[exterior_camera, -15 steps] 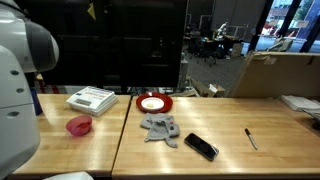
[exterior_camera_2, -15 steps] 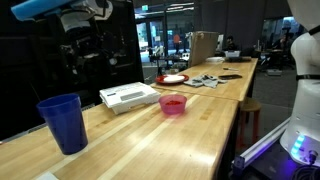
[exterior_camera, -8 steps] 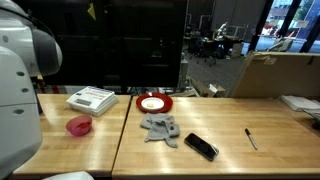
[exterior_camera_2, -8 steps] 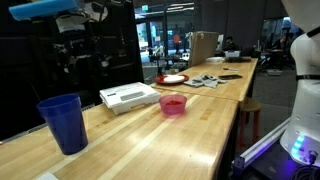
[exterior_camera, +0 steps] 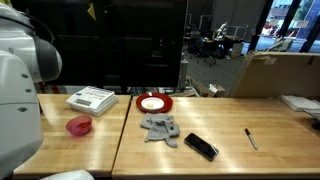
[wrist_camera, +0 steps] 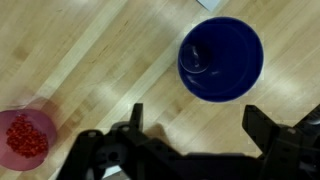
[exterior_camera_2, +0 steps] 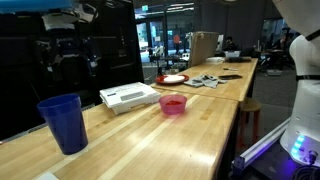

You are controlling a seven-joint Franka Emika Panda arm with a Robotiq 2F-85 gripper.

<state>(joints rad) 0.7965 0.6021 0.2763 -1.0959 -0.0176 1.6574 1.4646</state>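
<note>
Count on table (exterior_camera: 225, 118): one blue cup (exterior_camera_2: 62, 122), one pink bowl (exterior_camera_2: 173, 104), one white box (exterior_camera_2: 129, 96), one red plate (exterior_camera: 154, 102), one grey cloth (exterior_camera: 160, 128), one phone (exterior_camera: 201, 146), one pen (exterior_camera: 251, 138).

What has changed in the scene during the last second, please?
The gripper, open and holding nothing, moved high above the table toward the left edge of an exterior view. The blue cup, pink bowl and white box stayed in place.
</note>
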